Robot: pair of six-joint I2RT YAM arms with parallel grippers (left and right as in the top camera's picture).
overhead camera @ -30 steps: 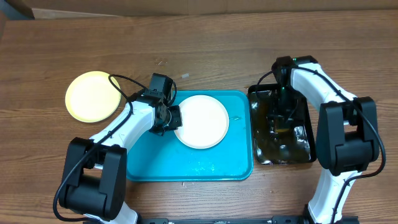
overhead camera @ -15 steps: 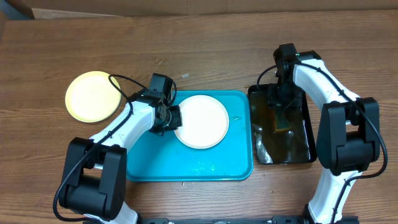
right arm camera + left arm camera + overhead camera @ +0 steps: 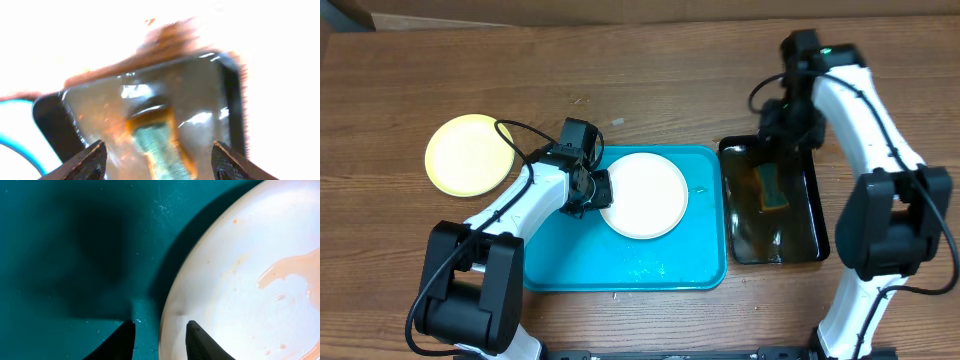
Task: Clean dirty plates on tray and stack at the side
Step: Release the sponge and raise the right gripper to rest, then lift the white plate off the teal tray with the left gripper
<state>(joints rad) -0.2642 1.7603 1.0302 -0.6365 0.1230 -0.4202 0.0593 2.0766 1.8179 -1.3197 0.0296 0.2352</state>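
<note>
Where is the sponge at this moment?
In the overhead view the sponge lies in the upper half of the black water tray, on the robot's right side, just right of the teal tray.

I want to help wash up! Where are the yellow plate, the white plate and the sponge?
yellow plate (image 3: pixel 470 154): overhead view, middle of the plate.
white plate (image 3: pixel 643 194): overhead view, middle of the plate.
sponge (image 3: pixel 770 187): overhead view, middle of its top face.
</note>
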